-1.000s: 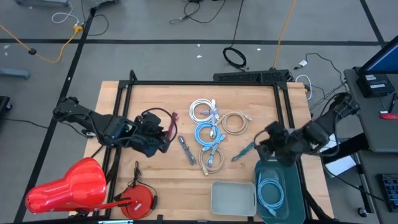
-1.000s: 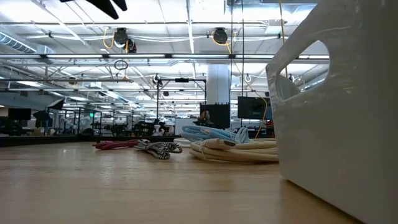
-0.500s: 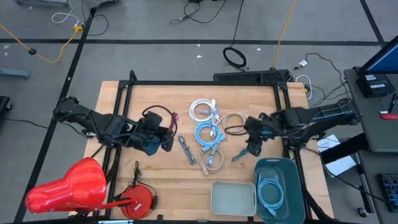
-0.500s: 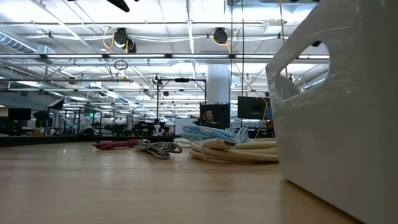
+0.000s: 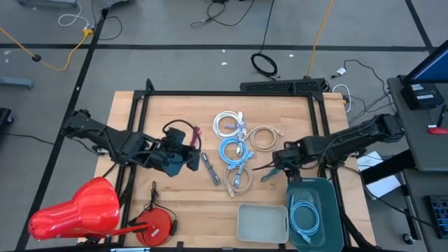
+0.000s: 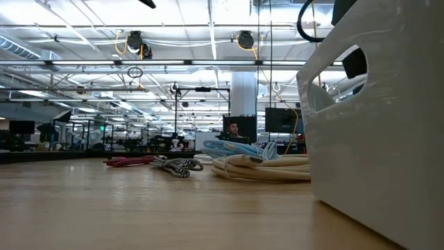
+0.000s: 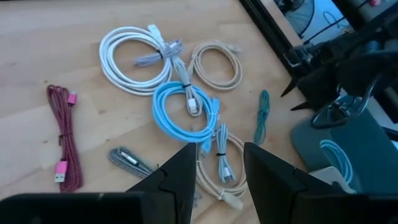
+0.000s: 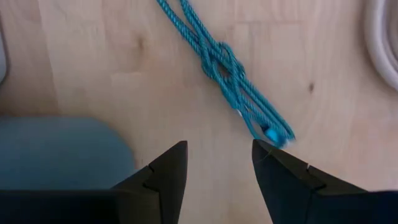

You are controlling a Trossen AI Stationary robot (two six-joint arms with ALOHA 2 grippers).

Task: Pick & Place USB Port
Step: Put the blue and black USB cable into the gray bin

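Several coiled USB cables lie on the wooden table: a white one (image 5: 227,124), a beige one (image 5: 264,138), a light blue one (image 5: 234,149), a second beige one (image 5: 238,179), a striped grey one (image 5: 210,169) and a magenta one (image 7: 62,140). A teal braided cable (image 8: 227,65) lies flat near the right side. My right gripper (image 8: 219,163) hangs open just above it, pointing down, beside the cable's plug end (image 8: 273,134). My left gripper (image 7: 219,168) is open and empty, above the table left of the striped cable.
A teal bin (image 5: 315,192) holding a light blue cable (image 5: 303,215) stands at the near right, close to my right gripper. A pale bin (image 5: 262,222) sits to its left. A red object (image 5: 77,208) and a red reel (image 5: 157,225) lie at the near left.
My right gripper has swung from above the teal bin toward the table's left, rolled its wrist and dropped down over the teal braided cable, staying open. The cables have not moved.
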